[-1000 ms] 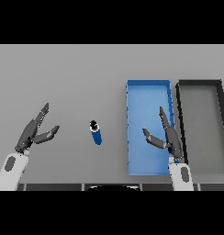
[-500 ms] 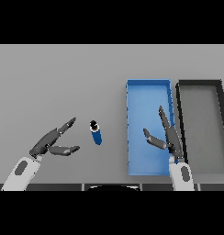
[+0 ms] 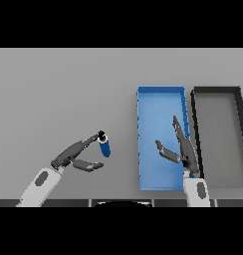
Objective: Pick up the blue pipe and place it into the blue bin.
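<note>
The blue pipe [image 3: 105, 146], short with a dark upper end, stands upright on the grey table left of the blue bin [image 3: 141, 149]. My left hand [image 3: 73, 154] is open just left of it, its fingertips [image 3: 97, 136] reaching the pipe's dark end and its thumb stretched below. My right hand [image 3: 185, 152] hangs open over the bin's near right part, fingers pointing away and thumb out to the left.
A dark grey bin [image 3: 238, 149] stands right beside the blue one. The table's near edge runs just below both arms.
My left hand has swung in from the far left toward the pipe and now touches its upper end. The pipe, the bins and my right hand have stayed where they were.
</note>
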